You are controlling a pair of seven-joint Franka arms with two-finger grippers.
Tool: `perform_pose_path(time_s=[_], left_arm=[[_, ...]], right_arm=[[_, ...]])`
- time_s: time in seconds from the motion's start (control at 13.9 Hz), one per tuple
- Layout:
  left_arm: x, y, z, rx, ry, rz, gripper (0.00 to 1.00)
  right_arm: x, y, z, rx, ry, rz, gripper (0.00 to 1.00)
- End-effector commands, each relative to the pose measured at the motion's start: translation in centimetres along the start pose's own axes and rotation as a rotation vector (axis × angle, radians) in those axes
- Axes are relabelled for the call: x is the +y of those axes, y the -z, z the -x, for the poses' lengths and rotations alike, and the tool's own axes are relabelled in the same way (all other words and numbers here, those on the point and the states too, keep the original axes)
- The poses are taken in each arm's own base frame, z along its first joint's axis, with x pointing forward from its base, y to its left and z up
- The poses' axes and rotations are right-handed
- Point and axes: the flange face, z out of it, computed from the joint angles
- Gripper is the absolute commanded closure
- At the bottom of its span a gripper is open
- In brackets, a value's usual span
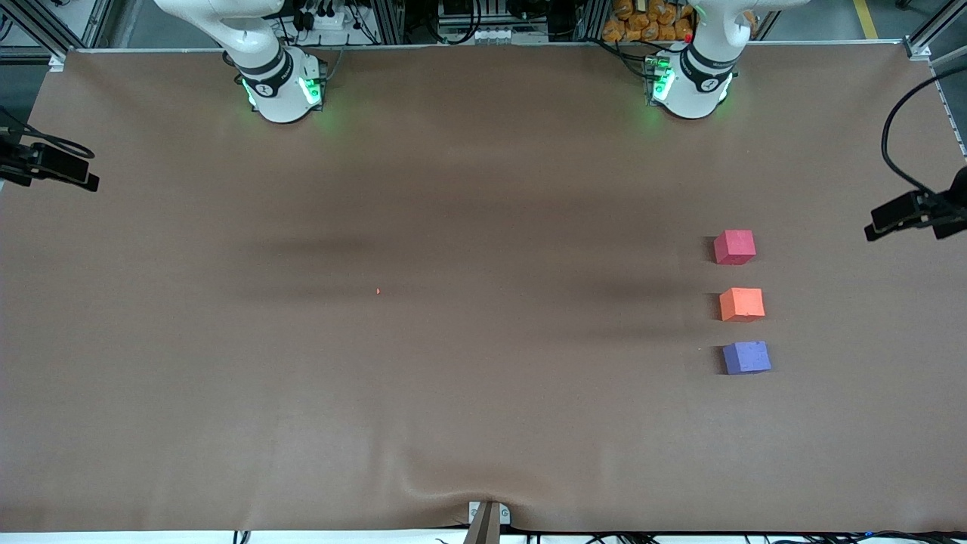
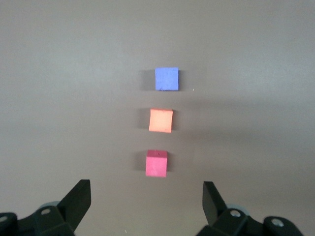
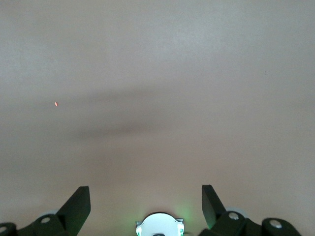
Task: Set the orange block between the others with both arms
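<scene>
Cubes stand in a line toward the left arm's end of the table: the purple-blue cube [image 1: 746,357] nearest the front camera, the orange block [image 1: 742,304] next, the pinkish-red cube [image 1: 734,247] farthest — small gaps apart, none touching. That orange block already lies between the others, so the task looks finished. The left gripper [image 2: 146,199] hangs high over the row, fingers spread and empty. The right gripper [image 3: 146,199] — likewise wide open — waits over bare table [image 1: 453,378], near an orange speck [image 1: 378,291].
</scene>
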Motion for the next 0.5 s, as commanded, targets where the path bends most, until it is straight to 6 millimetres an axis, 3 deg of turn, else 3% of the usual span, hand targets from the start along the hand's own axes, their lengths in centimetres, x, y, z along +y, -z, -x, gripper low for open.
perform_pose_path(time_s=[0.0, 0.43], left_arm=[[0.8, 1.0, 1.4, -0.017, 0.023, -0.001, 0.0], [2.9, 1.9, 4.1, -0.036, 0.012, 0.024, 0.0]], right_arm=[[-0.1, 0.7, 0.9, 0.004, -0.008, 0.022, 0.0], [-0.1, 0.5, 0.7, 0.003, -0.012, 0.023, 0.0]])
